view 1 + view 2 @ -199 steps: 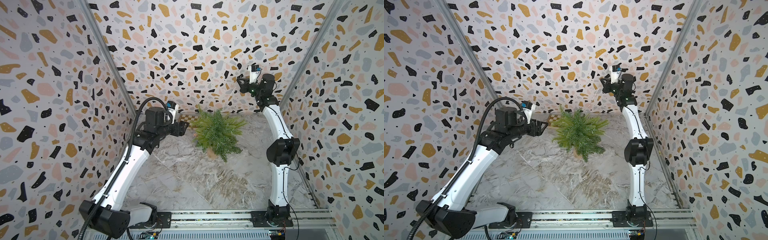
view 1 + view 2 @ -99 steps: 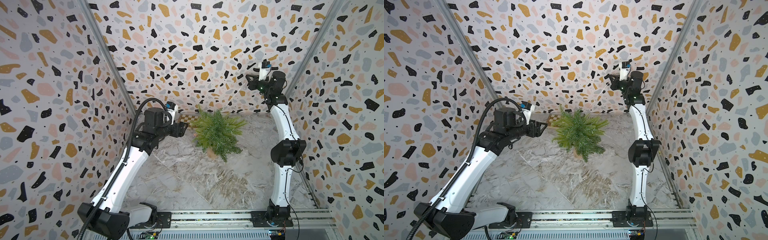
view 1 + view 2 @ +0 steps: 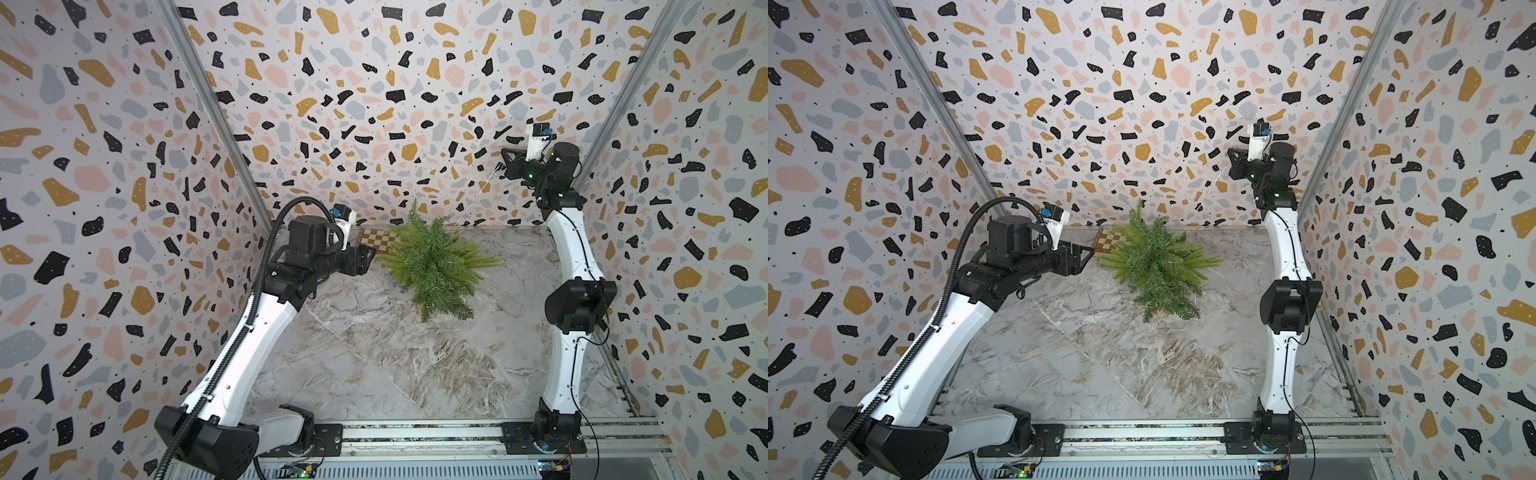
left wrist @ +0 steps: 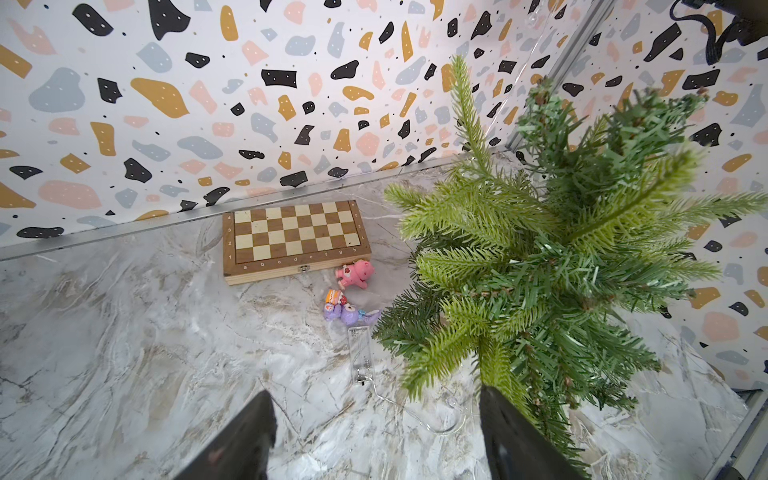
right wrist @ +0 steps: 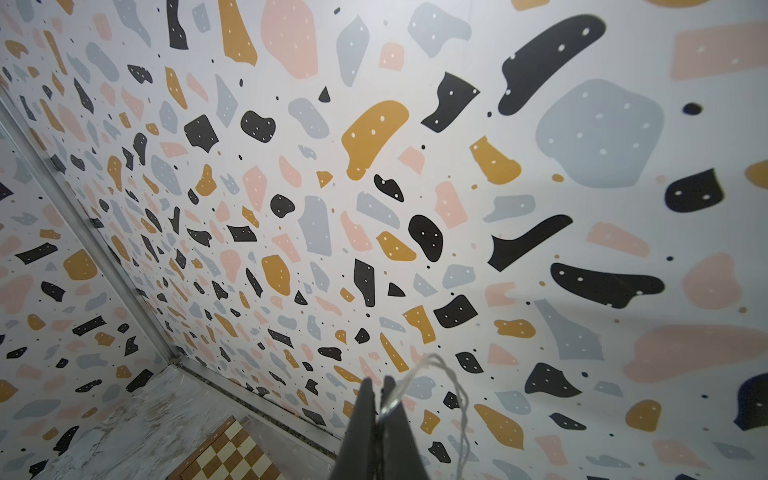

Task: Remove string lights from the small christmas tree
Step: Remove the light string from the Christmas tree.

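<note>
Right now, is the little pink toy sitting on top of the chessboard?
No, the pink toy figure lies on the marble tabletop just beside the wooden chessboard, off its latch edge.

Only the tan-and-cream wooden chessboard (image 4: 295,237) has anything you can actually read

In the left wrist view, 4, 3, 2, 1 run down one side of its frame, and a to h run along the edge with the little clasp.
</note>
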`<state>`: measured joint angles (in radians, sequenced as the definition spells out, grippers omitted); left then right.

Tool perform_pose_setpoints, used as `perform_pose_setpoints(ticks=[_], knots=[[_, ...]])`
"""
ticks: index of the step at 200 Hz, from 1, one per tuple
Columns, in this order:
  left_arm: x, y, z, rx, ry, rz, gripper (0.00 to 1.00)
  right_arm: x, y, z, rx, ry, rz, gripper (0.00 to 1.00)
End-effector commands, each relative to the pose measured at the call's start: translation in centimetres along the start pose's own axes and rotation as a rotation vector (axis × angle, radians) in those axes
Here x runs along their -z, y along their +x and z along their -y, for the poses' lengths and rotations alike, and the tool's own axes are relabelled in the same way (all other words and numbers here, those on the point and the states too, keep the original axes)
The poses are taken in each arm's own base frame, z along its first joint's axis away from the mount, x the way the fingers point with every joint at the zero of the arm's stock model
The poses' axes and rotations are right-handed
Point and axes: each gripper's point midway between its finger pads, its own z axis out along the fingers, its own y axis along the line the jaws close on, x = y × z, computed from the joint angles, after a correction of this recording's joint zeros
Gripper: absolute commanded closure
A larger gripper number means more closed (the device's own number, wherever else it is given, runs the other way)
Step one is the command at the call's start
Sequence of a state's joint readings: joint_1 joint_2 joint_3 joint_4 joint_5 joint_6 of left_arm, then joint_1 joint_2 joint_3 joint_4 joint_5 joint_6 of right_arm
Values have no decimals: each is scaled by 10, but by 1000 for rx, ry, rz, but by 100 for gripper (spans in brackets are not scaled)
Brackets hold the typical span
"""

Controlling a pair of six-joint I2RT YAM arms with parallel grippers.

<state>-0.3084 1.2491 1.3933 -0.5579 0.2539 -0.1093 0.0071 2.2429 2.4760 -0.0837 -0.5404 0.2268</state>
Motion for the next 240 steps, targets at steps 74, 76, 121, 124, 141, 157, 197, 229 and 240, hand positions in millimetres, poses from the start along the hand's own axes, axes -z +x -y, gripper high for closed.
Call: perform_pose_setpoints(ticks=[74,76,121,124,141,157,197,229,240], knots=[[10,-5,1,-15,-9,31,24,15,-53,-70,94,-122,80,100],[11,-4,0,-15,-10,31,24,15,-54,-70,94,-121,81,100],[12,-2,2,-15,-5,27,24,22,-58,-43,52,18,76,100],[12,-2,2,-16,-3,26,24,23,-57,-40,43,27,72,100],[13,-1,3,-14,2,26,24,26,-46,-25,-5,57,41,100],[13,0,3,-14,3,23,24,28,-34,-19,-27,69,7,100],[14,3,3,-14,4,17,24,37,-17,-5,-55,131,-41,100],[14,7,4,-8,9,9,24,36,19,2,-114,122,-109,100],[13,8,5,-5,14,4,24,33,35,3,-138,107,-134,100]])
